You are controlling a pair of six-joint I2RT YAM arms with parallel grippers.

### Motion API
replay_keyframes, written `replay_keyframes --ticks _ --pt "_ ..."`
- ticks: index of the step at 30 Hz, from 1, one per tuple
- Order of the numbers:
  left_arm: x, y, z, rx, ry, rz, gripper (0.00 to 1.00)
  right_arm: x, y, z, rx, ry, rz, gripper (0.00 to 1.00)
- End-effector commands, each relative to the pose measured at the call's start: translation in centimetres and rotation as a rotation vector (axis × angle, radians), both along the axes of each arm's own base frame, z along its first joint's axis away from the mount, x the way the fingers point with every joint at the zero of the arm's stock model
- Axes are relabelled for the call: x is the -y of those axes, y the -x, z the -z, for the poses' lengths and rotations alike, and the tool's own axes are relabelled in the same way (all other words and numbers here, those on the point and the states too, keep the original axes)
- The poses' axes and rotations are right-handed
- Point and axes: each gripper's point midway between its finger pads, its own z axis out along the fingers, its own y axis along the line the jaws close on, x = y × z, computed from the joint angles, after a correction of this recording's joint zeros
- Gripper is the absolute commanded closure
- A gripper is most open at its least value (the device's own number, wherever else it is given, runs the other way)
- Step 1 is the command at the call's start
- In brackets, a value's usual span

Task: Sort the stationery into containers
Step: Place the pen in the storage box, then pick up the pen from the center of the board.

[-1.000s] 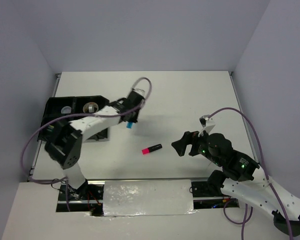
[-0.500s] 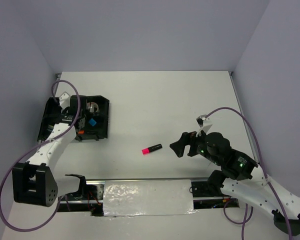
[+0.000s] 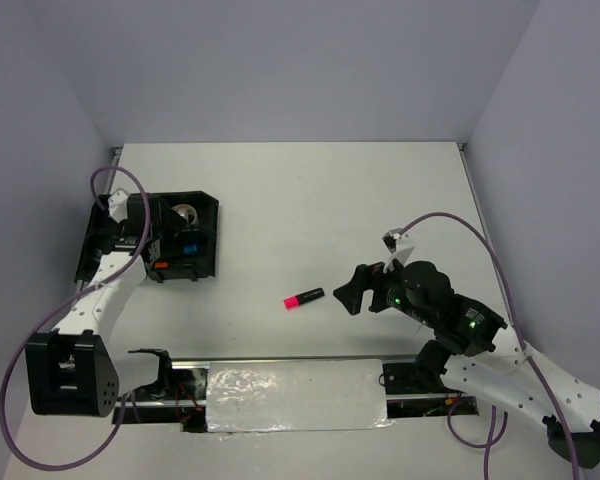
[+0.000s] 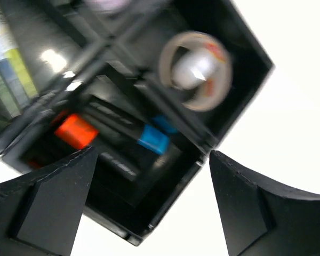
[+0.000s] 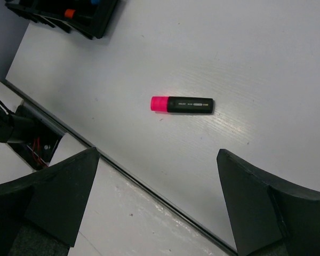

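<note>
Top view, clock bearings taken on that view unless noted.

- Black four-compartment tray (image 3: 211,262) sits at the 9 o'clock edge of the white table (image 3: 380,200).
- Left gripper (image 3: 148,228) hangs over the tray. In the left wrist view (image 4: 152,154) the jaws stand wide apart with nothing between them.
- Tray contents, left wrist view (blurred): tape roll (image 4: 196,69) in the compartment toward 1 o'clock. The compartment below it holds short black highlighters lying side by side, one with a blue end (image 4: 153,140) and one with an orange end (image 4: 74,130). Pale-green and white pens (image 4: 8,74) lie in the compartment at 9 o'clock. The fourth compartment is cut off at the frame's upper edge, contents not readable.
- Pink-ended highlighter (image 3: 304,297) lies flat on the bare table, well apart from the tray, toward 4 o'clock of it. Its pink end points to roughly 8 o'clock.
- Right gripper (image 3: 351,290) hovers well above the table, to this highlighter's 3 o'clock, not touching. In the right wrist view (image 5: 157,154) the jaws are spread wide and empty, and the highlighter (image 5: 182,104) lies on the table above the gap, toward 12 o'clock.
- A corner of the tray (image 5: 104,24) shows at 11 o'clock in that view.
</note>
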Motion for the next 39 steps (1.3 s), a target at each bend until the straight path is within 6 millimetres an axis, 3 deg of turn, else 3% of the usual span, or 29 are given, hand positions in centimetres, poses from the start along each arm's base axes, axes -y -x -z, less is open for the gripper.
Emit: replay_keyframes --ticks 1,2,3,4,5,7,8,10,11,14,17,22,27,32,35,38,39 --pt "3.4 -3.5 -6.1 0.208 -0.055 0.297 0.01 -0.4 -0.5 -1.5 0.048 -0.039 0.002 0.0" --pt "5.2 -4.2 -8.0 0.254 -0.079 0.405 0.01 -0.3 -0.6 -1.6 0.053 -0.041 0.01 0.0" --pt "8.8 -4.4 -8.2 0.248 -0.103 0.587 0.01 0.1 -0.8 -1.9 0.063 -0.045 0.033 0.0" --pt "10.9 -4.4 -8.5 0.243 -0.115 0.68 0.01 0.4 -0.9 -2.5 0.075 -0.062 0.049 0.0" --pt "15.1 -4.1 -8.7 0.227 -0.127 0.833 0.01 0.8 -0.9 -2.7 0.076 -0.062 0.067 0.0" --pt "19.6 -2.8 -8.6 0.179 -0.19 1.029 0.03 1.4 -0.9 -4.0 0.092 -0.09 0.097 0.0" --pt "23.5 -1.1 -6.7 0.133 -0.23 1.187 0.04 1.7 -0.7 -4.0 0.089 -0.088 0.102 0.0" --pt "26.7 1.0 -4.8 0.076 -0.276 1.301 0.03 2.1 -0.3 -4.7 0.102 -0.104 0.101 0.0" --pt "29.4 3.3 -2.8 0.036 -0.307 1.415 0.03 2.3 -0.2 -4.6 0.099 -0.1 0.103 0.0" --pt "32.5 6.8 1.3 -0.024 -0.39 1.559 0.03 2.7 0.1 -4.6 0.105 -0.085 0.097 0.0" --pt "33.3 8.5 4.1 -0.063 -0.452 1.616 0.04 2.9 0.3 -4.3 0.106 -0.064 0.086 0.0" --pt "34.0 9.6 6.6 -0.052 -0.429 1.682 0.06 2.4 0.6 -4.4 0.112 -0.085 0.057 0.0" --pt "33.8 10.0 9.2 -0.098 -0.467 1.692 0.08 1.9 0.5 -4.0 0.109 -0.078 0.038 0.0" --pt "34.9 10.0 10.6 -0.087 -0.439 1.697 0.12 1.4 0.5 -3.6 0.103 -0.072 0.017 0.0" --pt "34.9 10.2 11.6 -0.133 -0.444 1.699 0.31 1.5 0.5 -3.6 0.105 -0.068 0.022 0.0" --pt "34.7 10.3 12.4 -0.171 -0.457 1.694 0.61 1.8 0.6 -4.1 0.116 -0.078 0.026 0.0" --pt "34.6 10.3 12.5 -0.176 -0.464 1.694 0.67 1.8 0.6 -4.2 0.121 -0.083 0.028 0.0"
